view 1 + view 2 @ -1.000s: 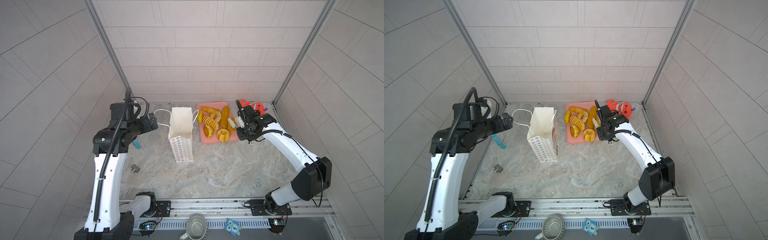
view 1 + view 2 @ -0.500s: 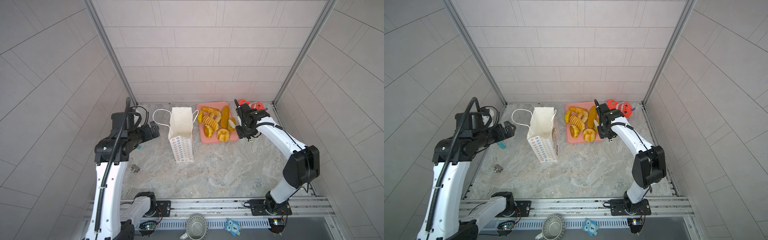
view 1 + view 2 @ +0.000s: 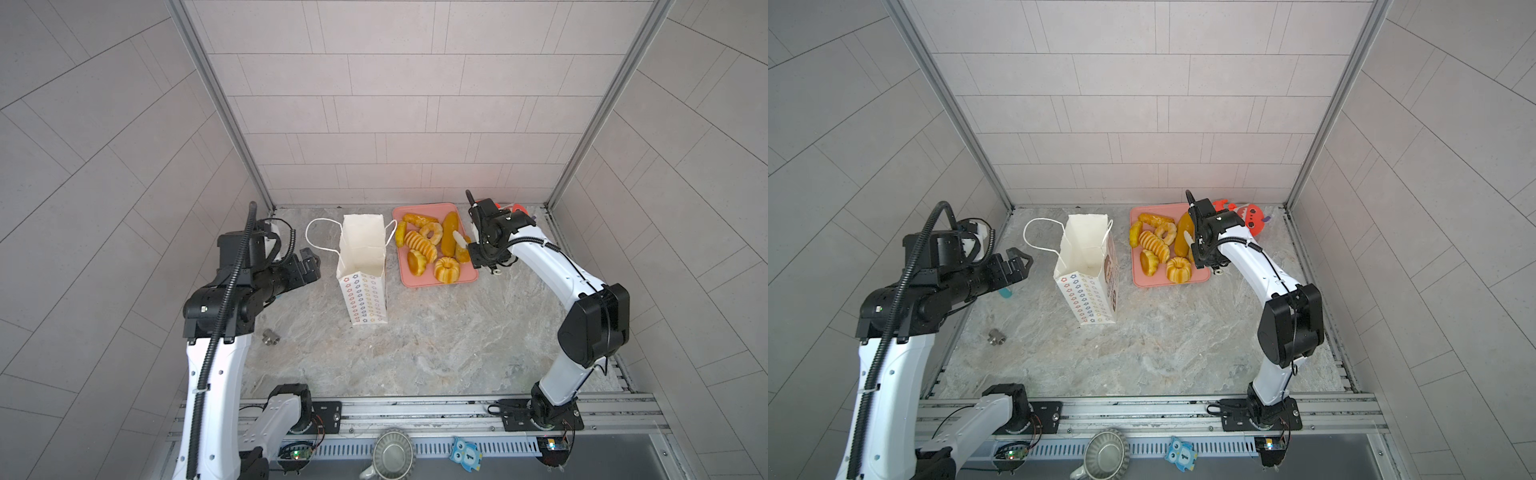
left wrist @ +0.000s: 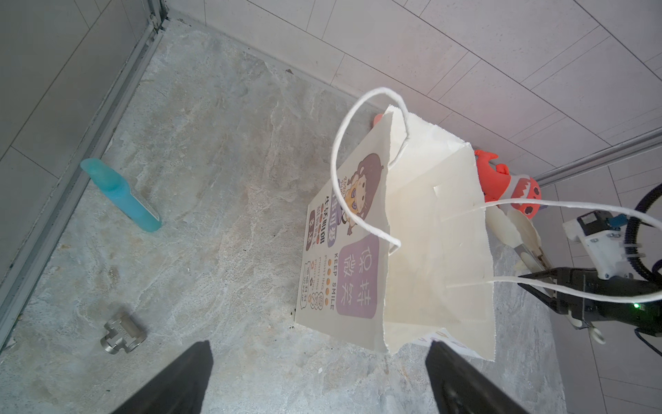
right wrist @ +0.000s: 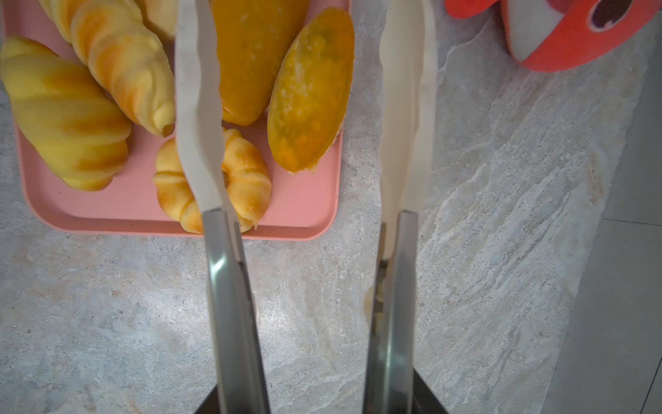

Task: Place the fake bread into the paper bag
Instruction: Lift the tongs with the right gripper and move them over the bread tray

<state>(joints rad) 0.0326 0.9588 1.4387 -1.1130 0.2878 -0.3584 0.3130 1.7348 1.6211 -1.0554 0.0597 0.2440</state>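
Since a second ago the right gripper [image 3: 462, 245] has spread wider and its arm has drawn the elbow in, while the left gripper [image 3: 1019, 262] has sunk a little lower. The fake bread [image 3: 420, 246] lies heaped on the pink tray [image 3: 424, 282] at the back of the counter [image 3: 415, 353]: long loaves, ridged rolls, ring doughnuts and a fluted bundt, all glossy and golden. The paper bag [image 3: 361, 257] stands upright just beside the tray, mouth open upward. Its flowered narrow side faces the front, and one cord handle loops out toward the left arm. The right gripper hangs over the tray's outer edge with its white fingers [image 5: 198, 107] parted and pinching nothing. In the right wrist view a brown-orange long loaf [image 5: 311, 89] lies between them, and one finger crosses in front of a ring doughnut [image 5: 247, 179]. Whether either finger touches the bread I cannot tell. The left gripper hovers apart from the bag on its far side from the tray, its black jaws spread wide and holding nothing. Behind the right gripper a red plush shark [image 3: 1252, 216] lies near the back corner. A teal object [image 4: 121, 195] and a small metal fitting [image 4: 121, 333] lie on the counter near the left wall.
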